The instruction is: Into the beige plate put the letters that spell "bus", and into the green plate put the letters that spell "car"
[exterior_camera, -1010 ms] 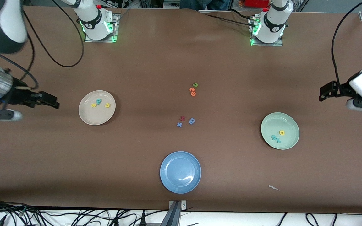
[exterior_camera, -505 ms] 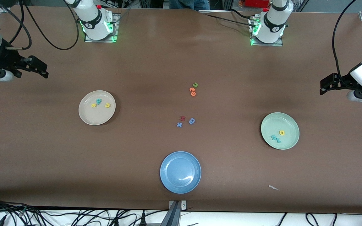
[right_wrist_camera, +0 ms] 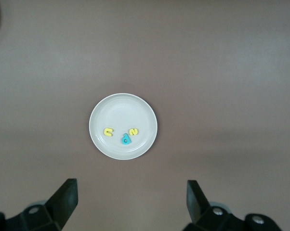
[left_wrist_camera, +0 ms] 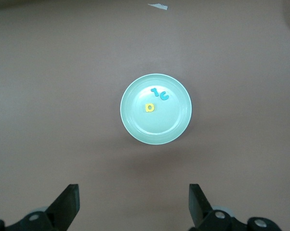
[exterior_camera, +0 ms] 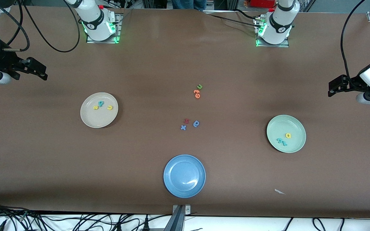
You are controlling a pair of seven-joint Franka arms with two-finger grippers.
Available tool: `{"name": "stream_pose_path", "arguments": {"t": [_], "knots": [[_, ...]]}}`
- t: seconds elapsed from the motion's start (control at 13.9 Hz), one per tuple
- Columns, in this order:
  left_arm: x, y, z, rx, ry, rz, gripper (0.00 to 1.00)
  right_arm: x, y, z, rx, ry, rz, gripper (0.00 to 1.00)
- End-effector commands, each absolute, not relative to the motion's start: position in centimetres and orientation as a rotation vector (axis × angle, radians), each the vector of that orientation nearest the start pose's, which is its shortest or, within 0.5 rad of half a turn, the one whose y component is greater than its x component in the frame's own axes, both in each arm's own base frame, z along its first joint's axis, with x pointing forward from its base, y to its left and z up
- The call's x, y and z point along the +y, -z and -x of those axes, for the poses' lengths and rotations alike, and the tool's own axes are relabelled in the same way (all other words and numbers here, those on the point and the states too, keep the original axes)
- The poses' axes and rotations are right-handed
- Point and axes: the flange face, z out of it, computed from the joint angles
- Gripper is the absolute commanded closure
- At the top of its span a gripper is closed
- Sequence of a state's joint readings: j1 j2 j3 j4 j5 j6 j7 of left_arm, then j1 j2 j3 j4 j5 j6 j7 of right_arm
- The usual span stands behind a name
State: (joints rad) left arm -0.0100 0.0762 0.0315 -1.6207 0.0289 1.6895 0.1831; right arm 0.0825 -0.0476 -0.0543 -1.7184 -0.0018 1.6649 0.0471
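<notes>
- The beige plate (exterior_camera: pixel 99 110) sits toward the right arm's end of the table, and the letters that spell "bus" (exterior_camera: pixel 101 105) lie in it: a teal "b" between a yellow "s" and a yellow "u".
- The green plate (exterior_camera: pixel 286 133) sits toward the left arm's end, well apart from the beige plate, and the letters that spell "car" (exterior_camera: pixel 284 139) lie in it, the yellow "a" just beside the two teal ones.
- Judging by that, both words look sorted and nothing seems left to move.
- The right gripper (exterior_camera: pixel 40 71) hangs over bare table near the beige plate, fingers spread wide, holding nothing.
- The left gripper (exterior_camera: pixel 334 88) hangs over bare table near the green plate, likewise wide open and empty.
- The letters look like thin foam: light, soft, a bit springy. I'd pinch one across its flat sides or a straight stroke, gently, since a piece that light could flick away.
- The plates look hard and smooth, so a letter may slide on them.
- Only the front view shows the blue plate (exterior_camera: pixel 184 175) and the spare letters (exterior_camera: pixel 190 123) between the two plates.
- The wrist views look straight down on each plate and show the spread jaws far more plainly.
</notes>
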Motion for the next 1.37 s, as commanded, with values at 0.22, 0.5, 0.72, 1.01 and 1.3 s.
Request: {"name": "stream_pose_path", "arguments": {"t": [0.22, 0.5, 0.72, 1.01, 1.3], "knots": [[0.7, -57.5, -58.2, 0.274, -0.008, 3.127, 0.00, 1.0, -59.2, -54.9, 0.065, -0.030, 3.113, 0.00], [0.4, -57.3, -58.1, 0.272, -0.032, 3.127, 0.00, 1.0, -58.9, -55.1, 0.053, -0.037, 3.116, 0.00], [0.3, -57.3, -58.1, 0.275, -0.034, 3.127, 0.00, 1.0, -58.8, -55.2, 0.057, -0.037, 3.122, 0.00], [0.4, -57.3, -58.1, 0.275, -0.032, 3.125, 0.00, 1.2, -58.9, -55.2, 0.052, -0.032, 3.124, 0.00], [0.3, -57.2, -58.1, 0.277, -0.035, 3.122, 0.00, 1.2, -58.8, -55.2, 0.052, -0.032, 3.125, 0.00]]}}
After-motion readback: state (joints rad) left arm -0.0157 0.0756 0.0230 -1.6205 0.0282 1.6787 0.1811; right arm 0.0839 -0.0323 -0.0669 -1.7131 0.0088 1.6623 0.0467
